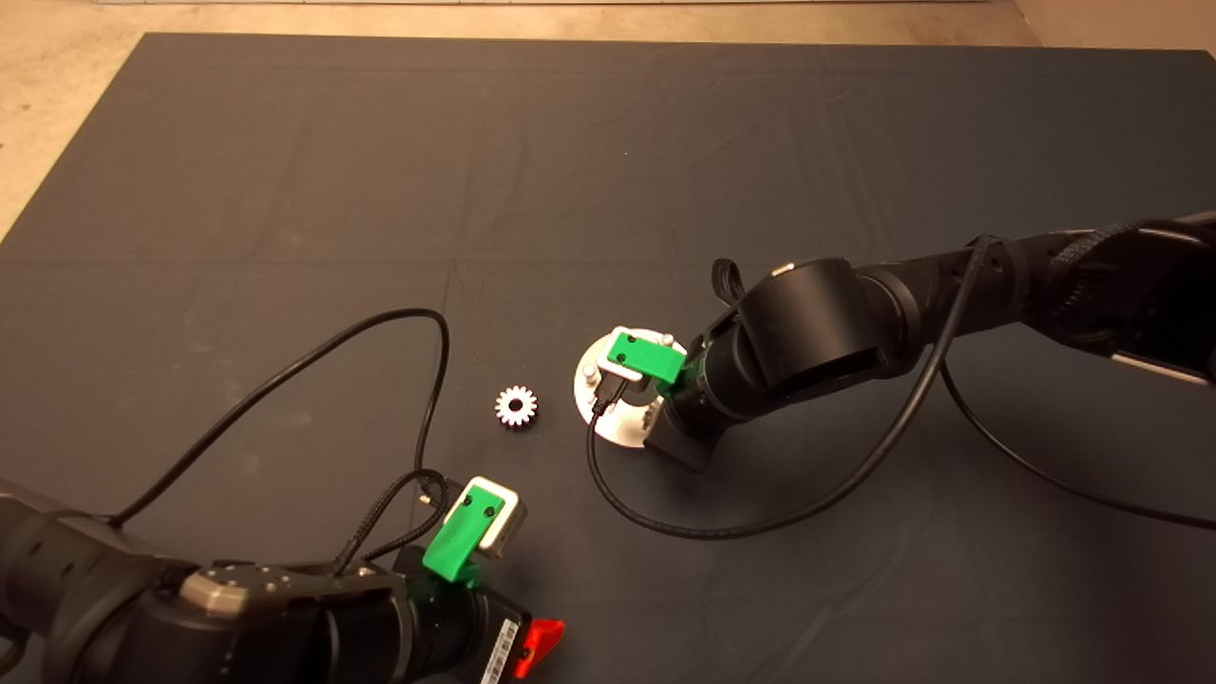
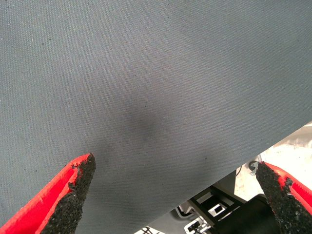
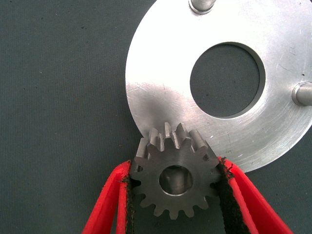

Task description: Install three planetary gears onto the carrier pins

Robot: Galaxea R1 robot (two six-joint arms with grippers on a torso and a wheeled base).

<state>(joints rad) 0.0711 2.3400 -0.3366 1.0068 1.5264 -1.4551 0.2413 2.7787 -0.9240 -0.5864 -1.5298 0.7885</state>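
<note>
The carrier disc [image 1: 597,391] lies flat mid-mat, partly under my right gripper [image 1: 635,375]. In the right wrist view the disc [image 3: 161,97] shows its large centre hole and two carrier pins [image 3: 303,93]. My right gripper [image 3: 174,165] is shut on a darker grey planetary gear [image 3: 175,181], held flat at the disc's rim and overlapping it. Metal shows through the gear's hole; I cannot tell whether it is the third pin. A bright silver gear [image 1: 516,407] lies on the mat left of the disc. A third gear is out of view. My left gripper [image 2: 175,195] is open and empty.
My left arm waits at the lower left of the head view, its green gripper [image 1: 465,537] over the mat's near edge. Black cables [image 1: 432,380] loop over the mat beside the silver gear and under the right arm [image 1: 855,313].
</note>
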